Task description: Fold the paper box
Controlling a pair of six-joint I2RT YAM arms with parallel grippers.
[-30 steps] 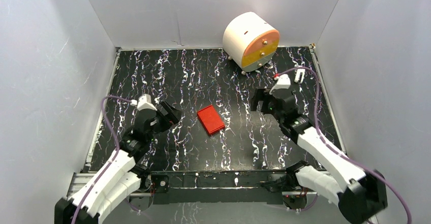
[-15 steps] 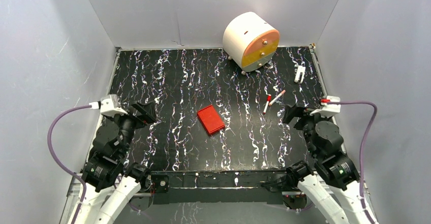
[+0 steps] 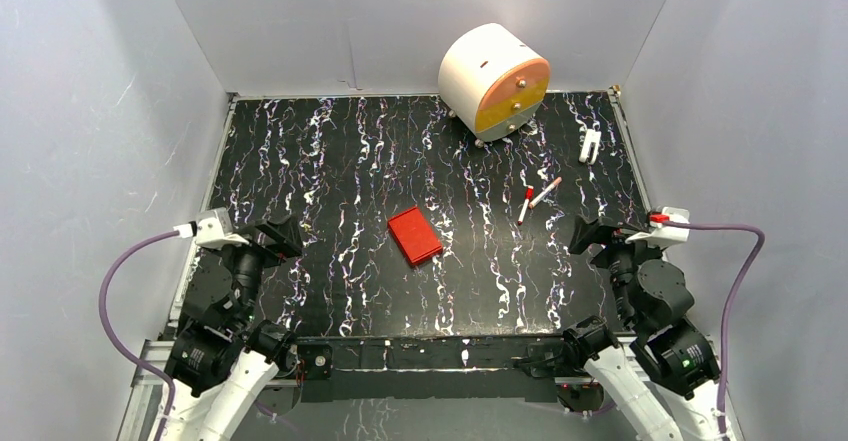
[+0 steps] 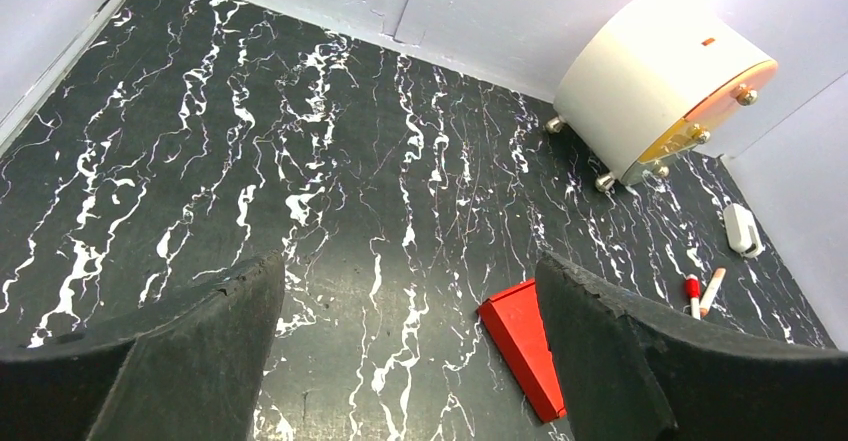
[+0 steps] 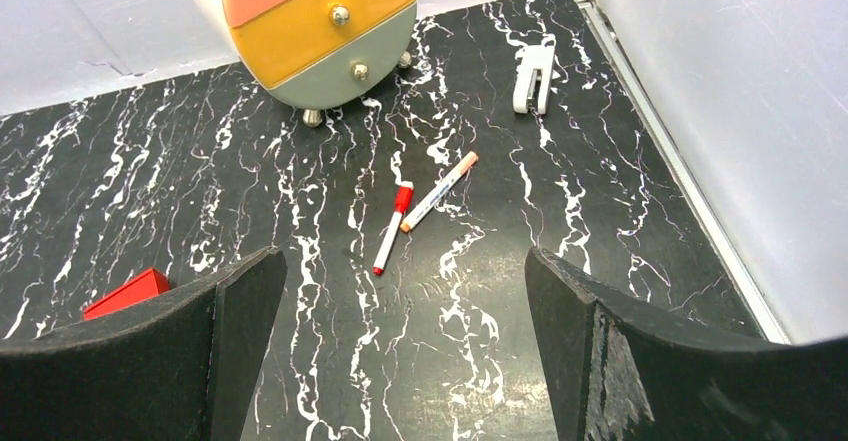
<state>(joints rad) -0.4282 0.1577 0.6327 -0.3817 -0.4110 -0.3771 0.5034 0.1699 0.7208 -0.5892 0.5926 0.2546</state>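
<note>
The left gripper (image 3: 273, 233) and right gripper (image 3: 597, 233) hover wide apart and empty at the near sides of the table (image 3: 350, 161), well apart from the red paper box (image 3: 415, 236), which lies flat at the centre and looks already folded.

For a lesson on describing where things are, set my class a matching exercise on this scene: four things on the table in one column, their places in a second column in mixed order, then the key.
Things: 1 paper box; 2 drum; 3 red-capped pen; 4 white clip.
Places: A at the back, on small feet; B near the right edge; C flat in the middle of the table; D beside the orange-capped pen.
Pairs: 1-C, 2-A, 3-D, 4-B.
</note>
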